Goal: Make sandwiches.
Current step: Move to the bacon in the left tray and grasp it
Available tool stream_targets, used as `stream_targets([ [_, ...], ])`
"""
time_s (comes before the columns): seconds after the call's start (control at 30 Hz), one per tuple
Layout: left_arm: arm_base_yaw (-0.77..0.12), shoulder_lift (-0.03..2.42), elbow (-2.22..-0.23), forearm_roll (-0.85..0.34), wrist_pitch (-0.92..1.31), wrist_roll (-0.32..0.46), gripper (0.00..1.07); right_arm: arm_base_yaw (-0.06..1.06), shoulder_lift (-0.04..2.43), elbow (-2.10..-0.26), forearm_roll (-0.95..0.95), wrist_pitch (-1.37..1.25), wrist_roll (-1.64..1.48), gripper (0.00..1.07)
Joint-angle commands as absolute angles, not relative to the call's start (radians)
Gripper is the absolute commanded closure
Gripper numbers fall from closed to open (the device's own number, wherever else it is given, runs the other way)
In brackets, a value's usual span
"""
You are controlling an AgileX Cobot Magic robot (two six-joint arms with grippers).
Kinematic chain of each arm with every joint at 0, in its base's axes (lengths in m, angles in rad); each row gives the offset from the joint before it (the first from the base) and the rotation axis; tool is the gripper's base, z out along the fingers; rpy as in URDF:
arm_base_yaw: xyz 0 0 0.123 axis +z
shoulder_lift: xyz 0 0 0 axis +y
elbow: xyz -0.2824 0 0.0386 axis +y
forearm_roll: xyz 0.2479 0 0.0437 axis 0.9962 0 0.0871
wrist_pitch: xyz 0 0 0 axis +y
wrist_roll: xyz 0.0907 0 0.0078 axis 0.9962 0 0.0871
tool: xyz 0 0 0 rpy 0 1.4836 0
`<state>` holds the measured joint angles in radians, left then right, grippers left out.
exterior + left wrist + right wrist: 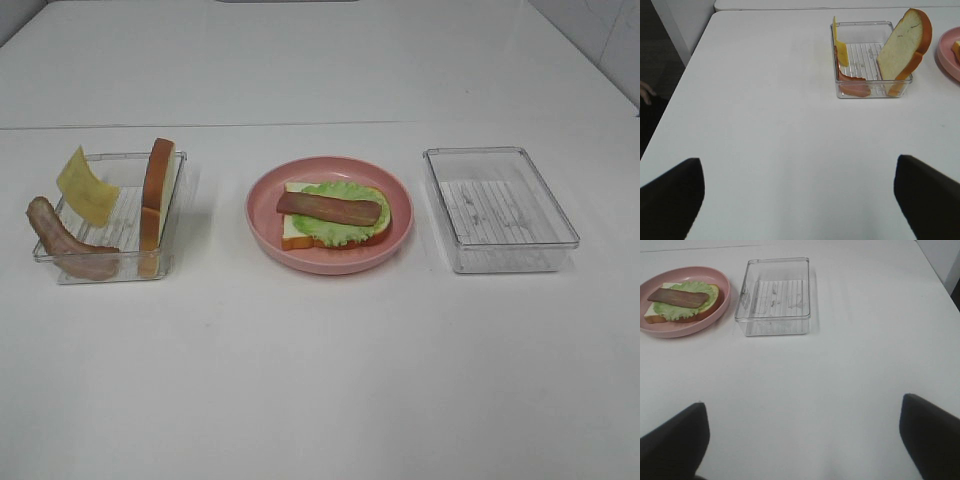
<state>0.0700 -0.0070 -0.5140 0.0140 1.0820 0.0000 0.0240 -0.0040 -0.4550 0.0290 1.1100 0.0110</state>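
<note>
Left pincer (797, 167) and right pincer (802, 402) gape wide, gripping nothing. Mid-tabletop (320, 380), a round pink plate (330, 266) carries one white bread slice (295, 233), one green lettuce leaf (345, 229) and one reddish-brown bacon strip (328, 208). Two clear plastic trays flank it: the left-edge tray (100, 270) holds one yellow cheese slice (85, 187), one brown sausage and one upright bread slice (158, 175); the right-edge tray (500, 262) sits opposite.

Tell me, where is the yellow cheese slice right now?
In the high view, the cheese slice leans inside the clear tray on the table's left side, between a sausage and an upright bread slice, left of the pink plate.
</note>
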Motion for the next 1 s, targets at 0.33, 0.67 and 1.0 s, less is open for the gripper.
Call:
stream_targets([
  [0.33, 0.074, -0.006, -0.515, 0.034, 1.073, 0.0, 0.09, 0.019, -0.027, -0.452, 0.027, 1.1, 0.008, 0.11],
  [0.67, 0.074, 0.24, -0.543, 0.028, 1.088, 0.0, 0.09, 0.019, -0.027, -0.452, 0.027, 1.1, 0.009, 0.11],
  [1.0, 0.074, 0.766, -0.693, 0.081, 1.098, -0.087, 0.09, 0.019, -0.027, -0.452, 0.027, 1.1, 0.009, 0.11],
])
